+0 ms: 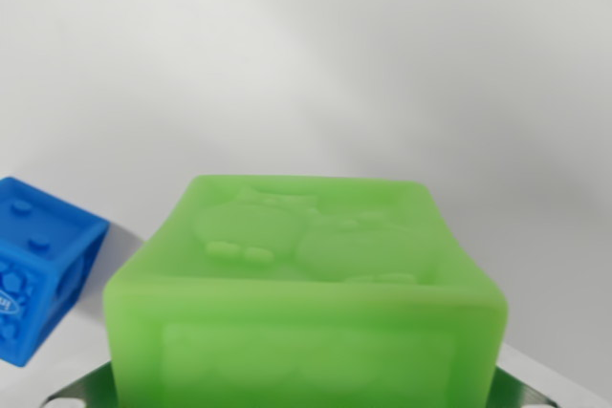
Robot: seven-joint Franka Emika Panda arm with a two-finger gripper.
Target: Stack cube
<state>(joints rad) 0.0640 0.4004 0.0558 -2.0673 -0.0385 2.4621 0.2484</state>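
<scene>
At the wrist view's left edge sits a blue cube, partly cut off by the frame, resting on a white surface. Its faces carry raised studs and moulded relief; one corner points toward the camera. It stands apart from the neighbouring block, with a strip of white surface between them.

At centre, filling the lower half of the view, is a green cube. It is translucent, with rounded edges and embossed shapes on its upper face. The look suggests soft rubber or silicone: probably light, somewhat yielding, and grippy rather than slippery, with no evident fragility. A hold across two opposite flat side faces, at mid-height, seems best; a hard squeeze may deform it.

Metal fingertips show at the lower corners, flanking the green cube on either side. Whether they press on it or merely straddle it cannot be determined, and their opening cannot be judged.

To the right, only bare white surface is visible.
</scene>
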